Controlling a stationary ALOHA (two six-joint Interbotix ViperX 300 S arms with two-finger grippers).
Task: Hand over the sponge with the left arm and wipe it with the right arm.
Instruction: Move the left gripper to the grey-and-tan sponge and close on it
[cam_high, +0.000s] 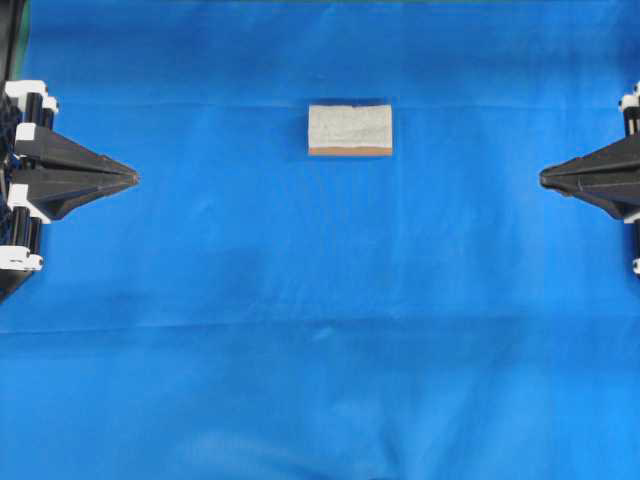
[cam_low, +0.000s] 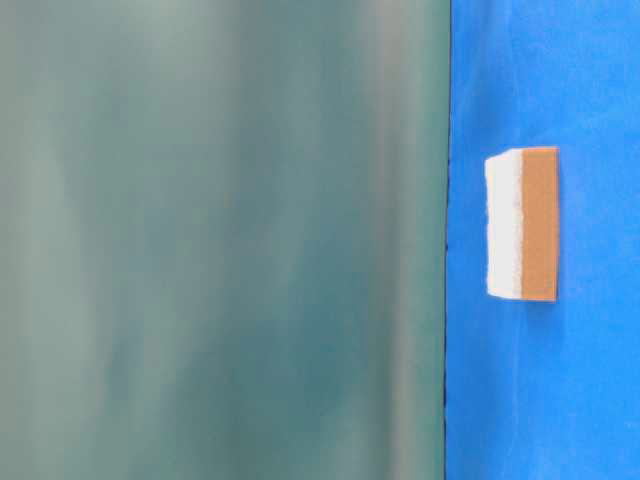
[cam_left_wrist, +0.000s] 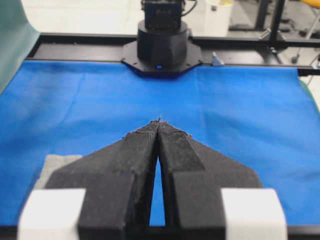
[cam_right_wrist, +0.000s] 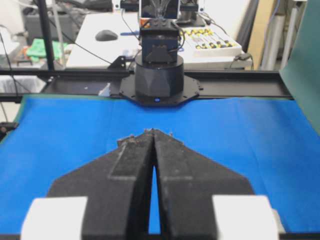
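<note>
Blue cloth (cam_high: 320, 380) covers the whole work surface, and its soft folds are the first hazard: fingertips driven down too hard beside the sponge could snag and drag the fabric, carrying the sponge with it. Both arms sit at opposite edges, tips facing each other. The left gripper (cam_high: 132, 178) has its fingers pressed together to a point, holding nothing; the right gripper (cam_high: 543, 178) is likewise closed and empty. The sponge (cam_high: 350, 130) lies flat on the cloth, grey side up, well apart from both sets of fingers, roughly midway between them and off their shared line, toward the top of the overhead view. From the left wrist view it shows only as a grey corner (cam_left_wrist: 57, 165) beside the left finger. The pad looks thin, so a shallow pinch may slip off. A later risk is the handover: if the left fingers cover most of the pad, the right fingers may have little to grip.
</note>
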